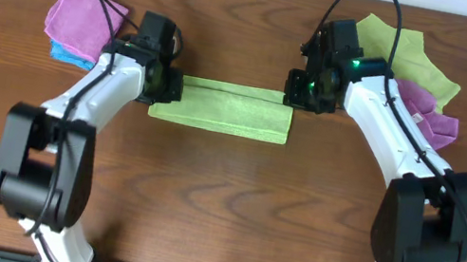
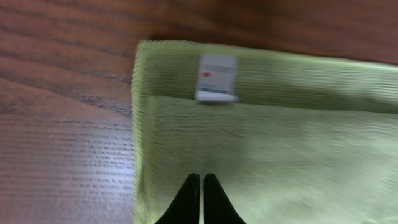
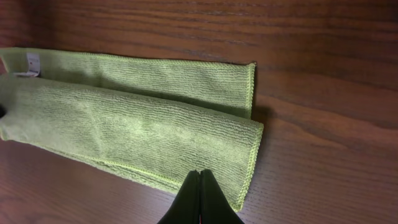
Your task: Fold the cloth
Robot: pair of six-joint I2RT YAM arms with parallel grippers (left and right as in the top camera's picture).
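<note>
Cloth lies folded into a strip on bench; left end effector and right end effector sit clenched over its ends.

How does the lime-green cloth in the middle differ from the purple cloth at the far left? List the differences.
Colour: the lime-green cloth is bright green; the purple cloth is violet. Pose: the lime-green cloth lies folded in a long flat strip; the purple cloth is folded into a flat square. Support: the lime-green cloth rests on the table; the purple cloth sits on a blue cloth. Both look like soft towels.
</note>
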